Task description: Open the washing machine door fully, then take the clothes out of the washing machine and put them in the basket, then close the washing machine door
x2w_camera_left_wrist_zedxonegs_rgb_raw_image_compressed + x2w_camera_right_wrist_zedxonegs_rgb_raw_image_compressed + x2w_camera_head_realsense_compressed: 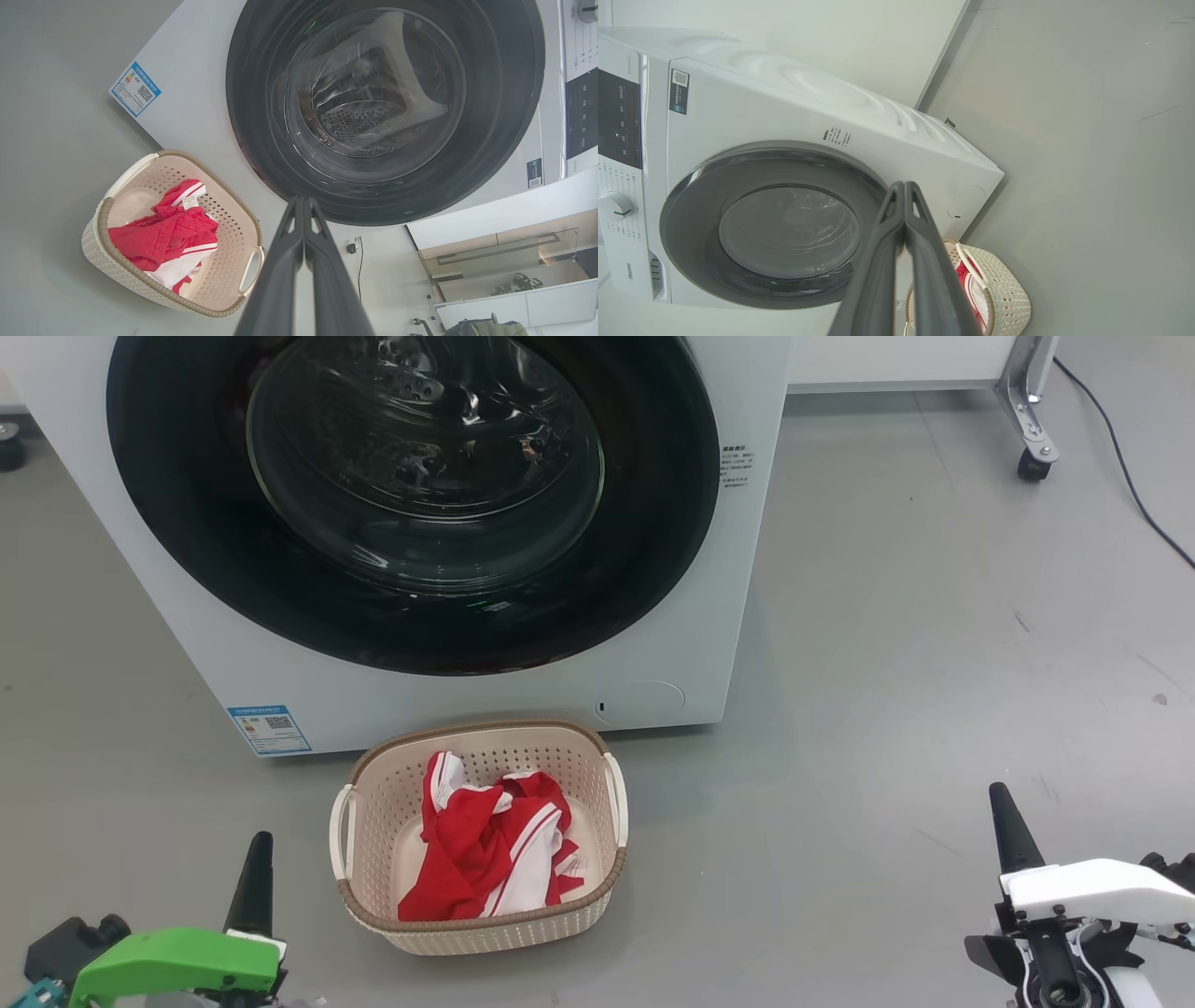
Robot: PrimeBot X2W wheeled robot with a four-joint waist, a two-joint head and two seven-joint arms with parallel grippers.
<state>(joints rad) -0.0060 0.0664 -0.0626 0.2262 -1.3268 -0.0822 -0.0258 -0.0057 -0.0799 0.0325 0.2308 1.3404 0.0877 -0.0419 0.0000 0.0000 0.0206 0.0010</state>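
Two pincers (260, 847) (999, 798), clothes (485, 849) in basket (485, 726) between

Head view steeply down, wrist views rolled sideways, all sharing door (187, 541), basket (485, 935)

Green left wrist cover (177, 963), white right cover (1094, 887)

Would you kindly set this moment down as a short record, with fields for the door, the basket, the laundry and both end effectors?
door: round glossy black-ringed glass door, apparently shut flush on the big white front-loading washing machine
basket: cream perforated plastic basket with brown rim, on the grey floor before the machine
laundry: red fabric garment with white stripes, crumpled inside the basket
left: left end effector shut, empty
right: right end effector shut, empty
task: all steps look done
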